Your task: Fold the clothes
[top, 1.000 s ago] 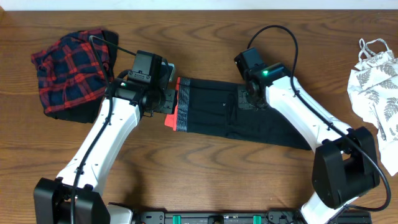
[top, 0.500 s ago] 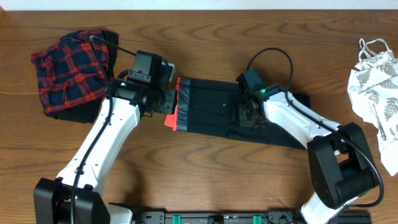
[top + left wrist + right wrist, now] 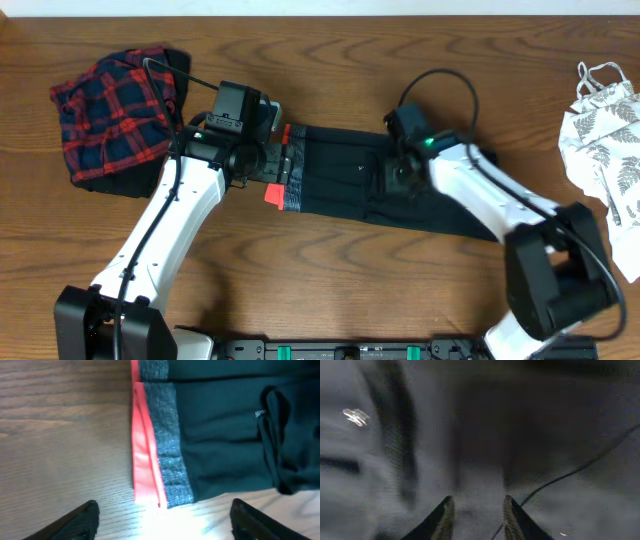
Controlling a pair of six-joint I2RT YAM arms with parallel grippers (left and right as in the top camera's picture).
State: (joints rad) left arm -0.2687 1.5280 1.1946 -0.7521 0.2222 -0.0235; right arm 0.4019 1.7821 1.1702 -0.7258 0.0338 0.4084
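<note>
The left gripper [image 3: 165, 522] is held wide open, nothing between its fingers. Just ahead of them the coral-and-grey waistband [image 3: 160, 445] of the black leggings [image 3: 225, 445] is laid flat on the table [image 3: 60, 435]. The right gripper [image 3: 476, 517] is parted narrowly, unclenched, close over the leggings' dark fabric; detail is lost to blur. A plaid piece [image 3: 110, 115] is seen well beyond the left gripper, a leaf-print top [image 3: 605, 140] well beyond the right.

Three garments lie on one counter [image 3: 330, 290]: one pair of leggings [image 3: 345, 190], one plaid piece [image 3: 110, 115] and one leaf-print top [image 3: 605, 145]. There are two arms, each with one hand: left hand [image 3: 268, 152], right hand [image 3: 400, 178].
</note>
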